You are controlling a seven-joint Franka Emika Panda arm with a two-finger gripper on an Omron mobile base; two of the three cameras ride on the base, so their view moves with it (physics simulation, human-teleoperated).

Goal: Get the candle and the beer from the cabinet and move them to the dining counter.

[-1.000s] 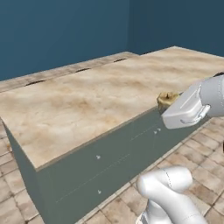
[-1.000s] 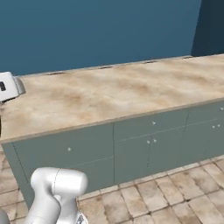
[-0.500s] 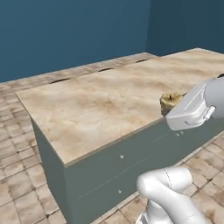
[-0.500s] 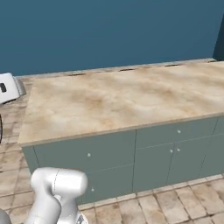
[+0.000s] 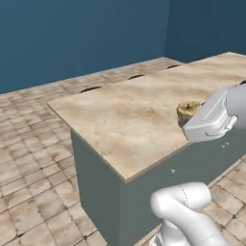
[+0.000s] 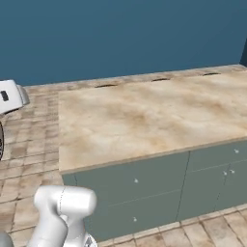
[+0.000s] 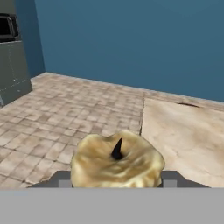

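My pincer [image 7: 117, 186] grips the lumpy tan wax candle [image 7: 116, 161] with its dark wick, held above the near edge of the long beige veined marble dining counter [image 5: 129, 115]. Smooth bare top beyond; tiled brick floor [image 7: 65, 113] lies open left of it.

Tan candle [image 7: 116, 164] with dark wick; beige veined dining counter [image 6: 144, 120]; blue wall [image 6: 120, 34].

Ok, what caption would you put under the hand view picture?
The gripper holds the tan candle up close, with the marble counter off to the right.
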